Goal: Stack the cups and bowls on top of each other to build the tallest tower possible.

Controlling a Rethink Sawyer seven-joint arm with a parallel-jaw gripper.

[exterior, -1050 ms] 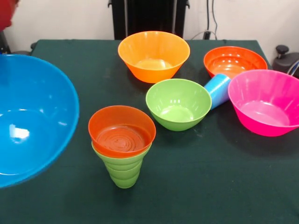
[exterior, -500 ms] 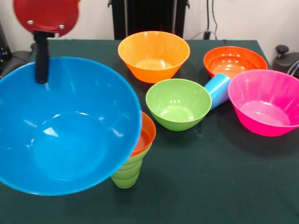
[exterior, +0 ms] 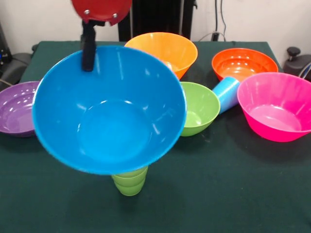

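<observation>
Carried rightward since the earlier frame, the big blue bowl point(exterior: 109, 109) hung tilted over the lime green cup point(exterior: 129, 182), its far rim pinched by the gripper point(exterior: 88, 51) above.

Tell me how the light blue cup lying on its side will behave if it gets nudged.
The light blue cup lies tipped between the green bowl and pink bowl, so it would probably roll. Its taper suggests a curved path. The glossy plastic looks slippery and light.
</observation>
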